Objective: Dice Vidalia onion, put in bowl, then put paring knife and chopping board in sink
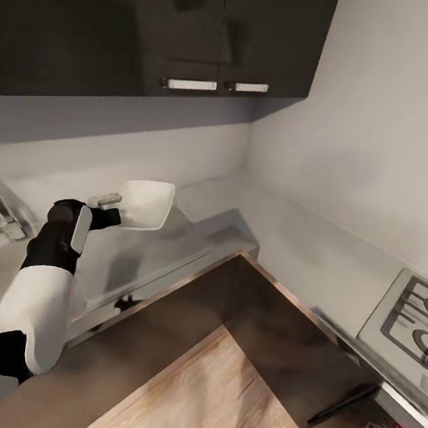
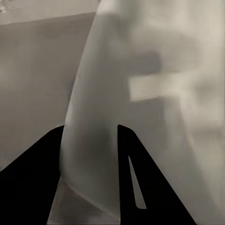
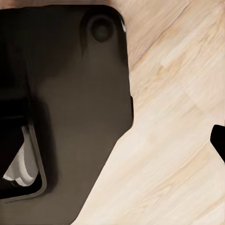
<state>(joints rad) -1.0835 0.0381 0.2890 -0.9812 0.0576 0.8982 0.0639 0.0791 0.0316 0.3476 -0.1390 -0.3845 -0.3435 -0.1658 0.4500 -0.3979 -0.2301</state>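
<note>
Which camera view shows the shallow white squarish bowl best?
The head view: the shallow white squarish bowl shows whole, held by the left gripper. The left wrist view shows its rim close between the fingers.

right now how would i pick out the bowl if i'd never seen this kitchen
Find the grey countertop running under the dark wall cabinets, in the corner left of the hob. The bowl is there, a shallow white squarish dish with rounded corners, tilted, its rim clamped in the left gripper. The arm holding it is partly white too.

A kitchen; dark wall cabinets (image 1: 161,30), grey countertop (image 1: 164,248), gas hob (image 1: 413,321)
</note>
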